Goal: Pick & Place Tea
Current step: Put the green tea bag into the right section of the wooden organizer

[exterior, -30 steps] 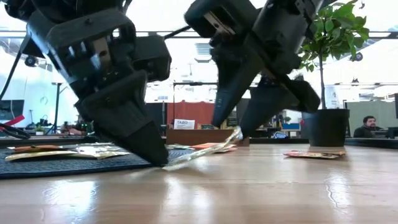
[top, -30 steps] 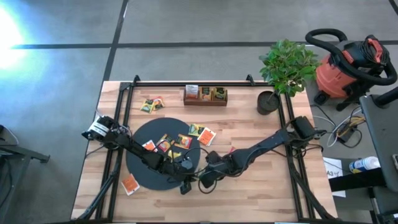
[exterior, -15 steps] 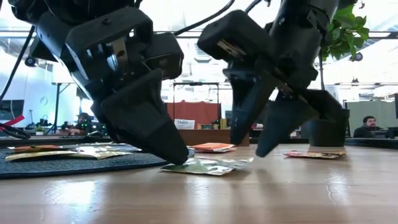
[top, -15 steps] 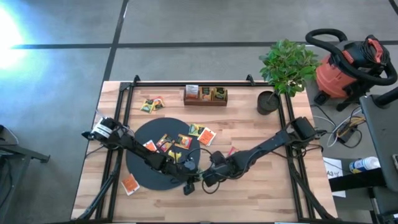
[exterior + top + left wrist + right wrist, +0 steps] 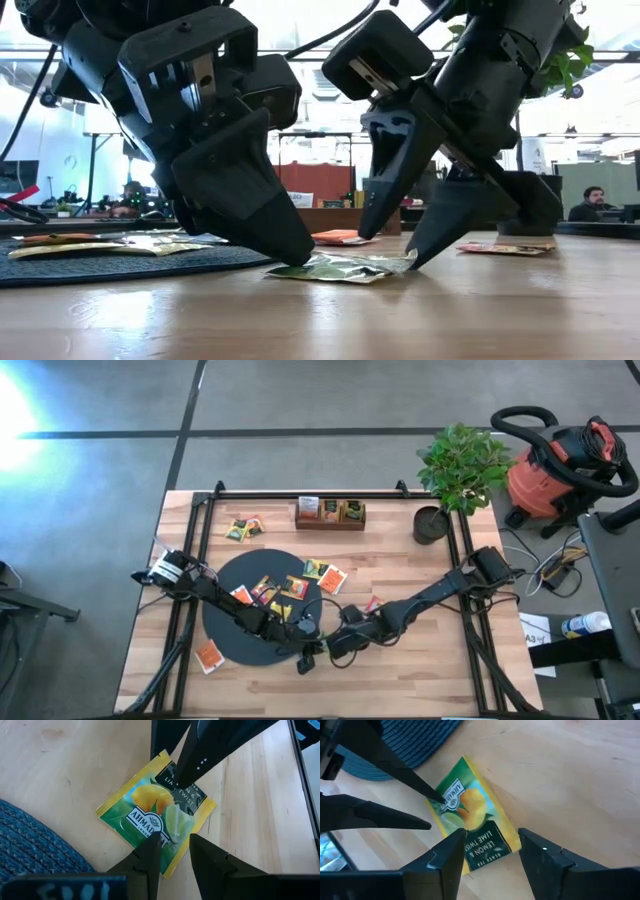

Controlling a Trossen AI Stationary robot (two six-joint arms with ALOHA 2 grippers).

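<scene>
One tea packet (image 5: 155, 815), green and yellow with a dark printed end, lies flat on the wood just off the black disc's (image 5: 250, 625) near right rim. My left gripper (image 5: 174, 842) comes at it from the disc side, open. My right gripper (image 5: 490, 837) comes from the other side, open, its fingers astride the packet's dark end (image 5: 482, 847). In the high view both grippers (image 5: 305, 657) (image 5: 330, 648) cover the packet. More tea packets (image 5: 268, 592) lie on the disc. My left gripper rests one fingertip (image 5: 152, 845) on the packet's printed face near its corner (image 5: 162, 832), slanting down from the table's left. The other fingertip stands at the packet's edge. The packet lies flat on the table. My right gripper slants down from the table's right. One fingertip (image 5: 420, 250) meets the edge of the packet's dark end (image 5: 400, 263), which curls up slightly. The other finger (image 5: 455, 842) stands over the printed face; whether it touches I cannot tell.
Orange packets (image 5: 325, 575) lie right of the disc, one (image 5: 372, 603) by the right arm, one (image 5: 208, 656) at the near left, a few (image 5: 243, 528) at the far left. A wooden tray (image 5: 330, 513) and a potted plant (image 5: 440, 510) stand at the far edge.
My right gripper held the packet's one end lifted and tilted. The packet has dropped flat on the table, its other end staying by my left gripper. My right gripper has since rolled and sunk, fingers astride the packet's end.
</scene>
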